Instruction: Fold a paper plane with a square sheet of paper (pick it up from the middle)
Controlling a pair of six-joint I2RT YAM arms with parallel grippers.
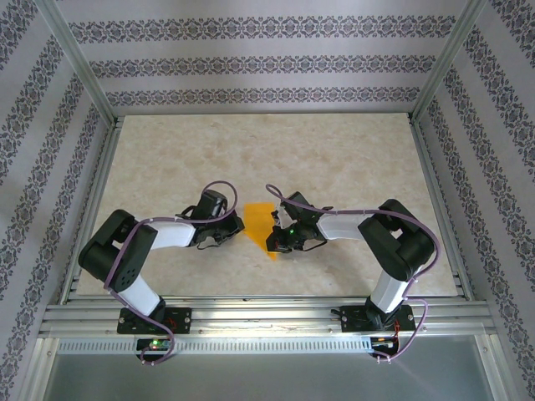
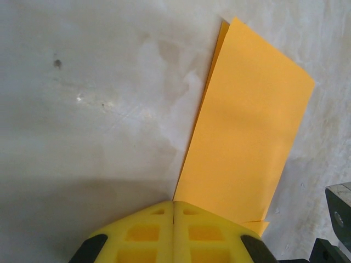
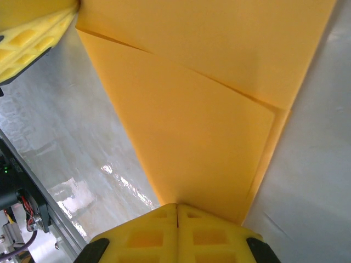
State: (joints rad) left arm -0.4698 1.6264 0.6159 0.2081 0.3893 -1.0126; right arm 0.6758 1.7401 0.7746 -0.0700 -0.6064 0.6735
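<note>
Both arms reach inward to mid-table (image 1: 334, 150), grippers facing each other across the sheet of paper (image 1: 259, 219).

The sheet is partly folded. On the left wrist camera I see it as a long doubled strip (image 2: 247, 137) with a second layer peeking out along its left edge. On the right wrist camera a diagonal crease crosses it (image 3: 197, 126) and one flap overlaps another.

Left gripper (image 2: 174, 204) — yellow fingers (image 2: 142, 233) pressed flat together, no gap at the seam. The near corner of the sheet runs straight into that seam, but I read it as only pressed by the closed tips there.

Right gripper (image 3: 176, 207) — same picture: fingers (image 3: 211, 235) closed tight against each other, and the sheet narrows down into the join between them.

From the overhead camera the left gripper (image 1: 232, 232) sits at the sheet's left edge and the right gripper (image 1: 277, 241) at its near right corner. The sheet is between them, nearer the front edge of the table than the back. One yellow finger of the left gripper (image 3: 27, 38) shows in the right wrist camera's upper left corner, touching the sheet's far end.
</note>
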